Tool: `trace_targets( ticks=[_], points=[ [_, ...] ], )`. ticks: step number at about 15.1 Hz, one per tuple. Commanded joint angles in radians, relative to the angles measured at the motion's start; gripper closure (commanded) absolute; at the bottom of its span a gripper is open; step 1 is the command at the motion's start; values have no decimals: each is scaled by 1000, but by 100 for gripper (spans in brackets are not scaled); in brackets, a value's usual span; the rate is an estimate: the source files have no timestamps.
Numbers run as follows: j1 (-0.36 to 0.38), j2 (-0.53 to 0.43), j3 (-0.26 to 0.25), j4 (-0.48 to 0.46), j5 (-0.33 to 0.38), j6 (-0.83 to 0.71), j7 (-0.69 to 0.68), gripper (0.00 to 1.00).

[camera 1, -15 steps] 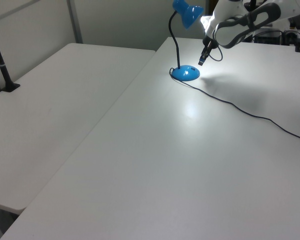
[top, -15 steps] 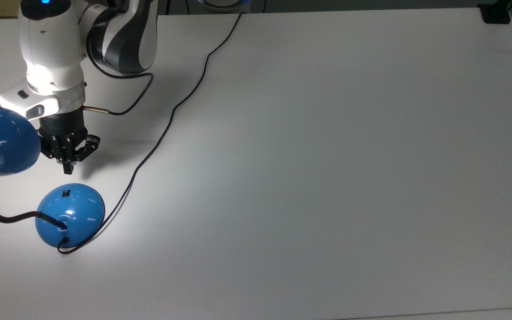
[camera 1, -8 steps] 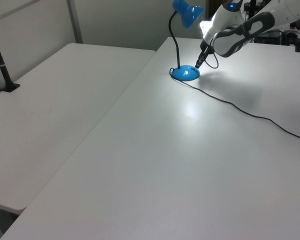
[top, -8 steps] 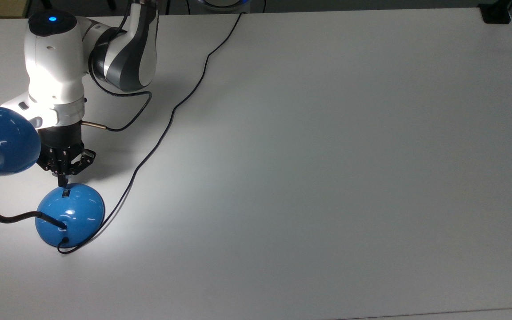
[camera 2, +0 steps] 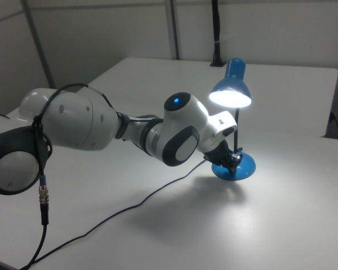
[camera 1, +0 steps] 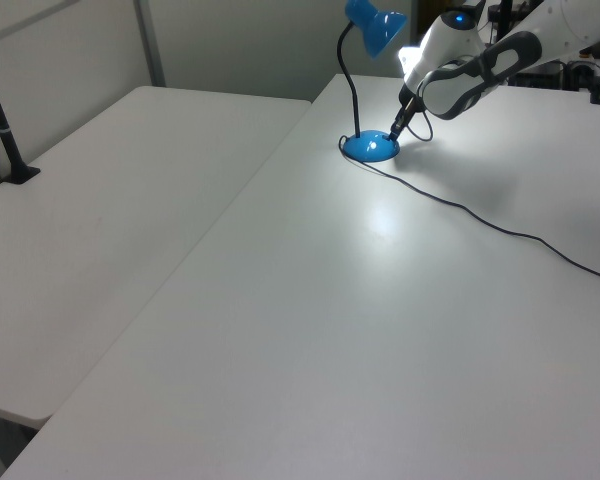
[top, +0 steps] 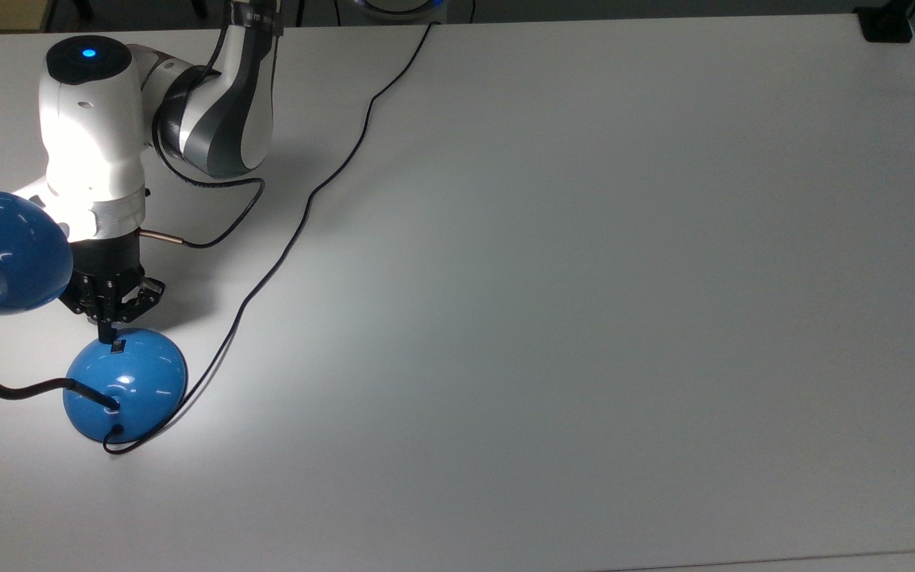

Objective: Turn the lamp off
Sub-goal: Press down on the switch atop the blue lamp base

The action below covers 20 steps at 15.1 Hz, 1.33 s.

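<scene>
In the top view, one lamp (top: 125,385) sits at the top view's left edge of the white table (top: 584,318), its domed base on the tabletop and its shade (top: 1,254) bent over on the gooseneck. The hand (top: 114,338) comes down on the base with its fingers drawn together into a single point, gripping nothing, and the tip lies on the small black switch (top: 117,347); a narrow tip suits a button press, I judge. One thin cord (top: 299,214) trails from the base across the table and off its far edge.

In the left view, the same lamp (camera 1: 371,146) stands at the far end of the table (camera 1: 380,330), with the arm (camera 1: 470,70) reaching down to the base and a lit patch on the tabletop beside it.

In the right view, the shade (camera 2: 231,90) glows, so the lamp (camera 2: 235,166) is on and the press is not yet done. The count is one lamp, one arm, one cord.
</scene>
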<state>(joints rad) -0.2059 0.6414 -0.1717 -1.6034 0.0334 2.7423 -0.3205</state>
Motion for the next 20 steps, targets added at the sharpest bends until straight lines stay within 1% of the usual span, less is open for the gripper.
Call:
trace_targets(
  ticks=[1,4,9,12,14,20],
  points=[
    [13,30,-5,16,10,22,26,100],
    [-1,6,-3,16,17,19,31,100],
    [0,-3,1,16,19,19,44,100],
    [5,-3,3,14,17,19,66,100],
    [8,1,15,10,14,19,64,100],
    [11,24,15,8,-3,22,63,100]
  ],
)
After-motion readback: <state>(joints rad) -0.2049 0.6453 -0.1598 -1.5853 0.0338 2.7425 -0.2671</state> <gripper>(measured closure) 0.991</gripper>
